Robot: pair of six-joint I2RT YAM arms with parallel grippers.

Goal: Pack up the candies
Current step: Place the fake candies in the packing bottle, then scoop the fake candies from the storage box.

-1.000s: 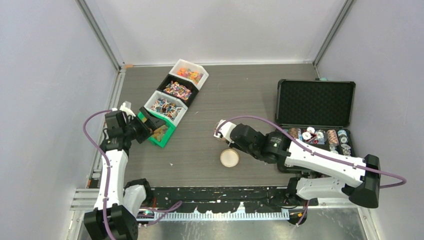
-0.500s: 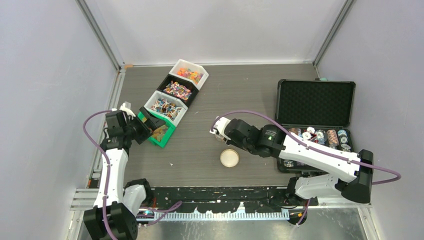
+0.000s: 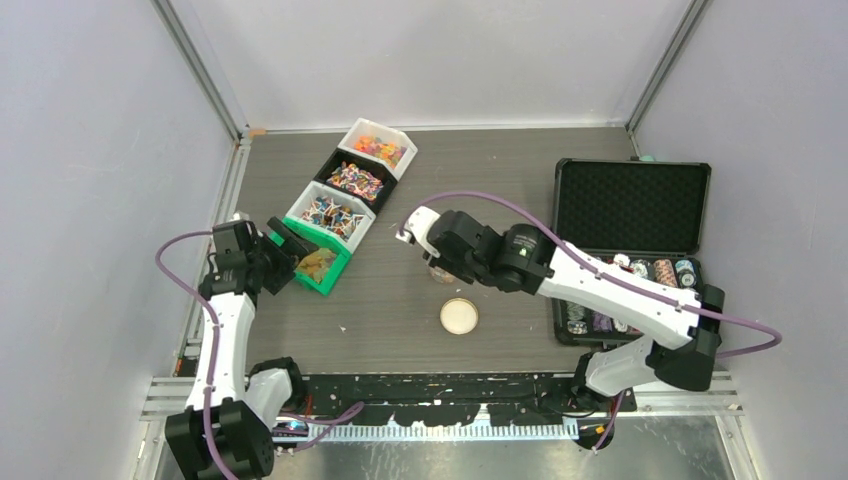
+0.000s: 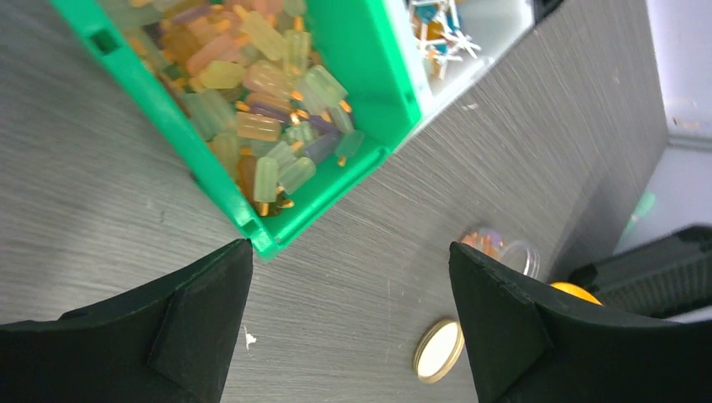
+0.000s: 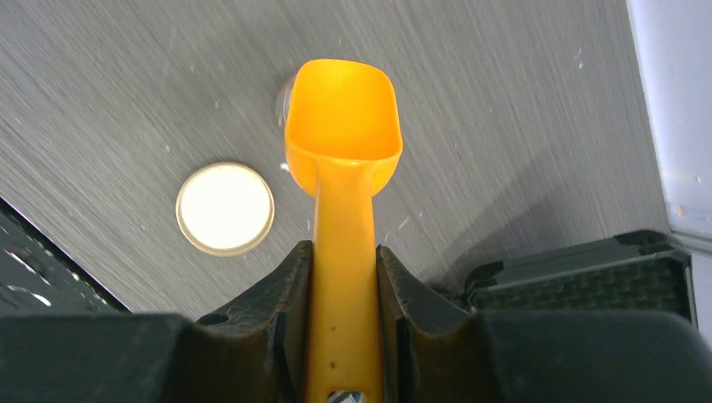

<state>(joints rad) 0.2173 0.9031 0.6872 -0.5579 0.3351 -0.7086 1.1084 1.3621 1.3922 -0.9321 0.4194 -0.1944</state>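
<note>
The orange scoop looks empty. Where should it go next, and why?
Probably over to a bin, maybe the green bin, for more candies: the scoop in the right gripper is empty, and the jar stands open, its lid lying beside it.

A robot lab cell: bare grey walls [image 3: 430, 60], aluminium frame posts [image 3: 203, 70], wood-grain table [image 3: 480, 180].

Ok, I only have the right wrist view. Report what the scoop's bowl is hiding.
Observer: A small clear jar, open, stands by the scoop, with a few candies inside.
Operator: Give me the left gripper's state.
Observer: The left gripper is open and empty, at a corner of the green bin.
Operator: Tell me what's in that bin.
Observer: Pale gummy pieces, orange, green and pink.
</note>
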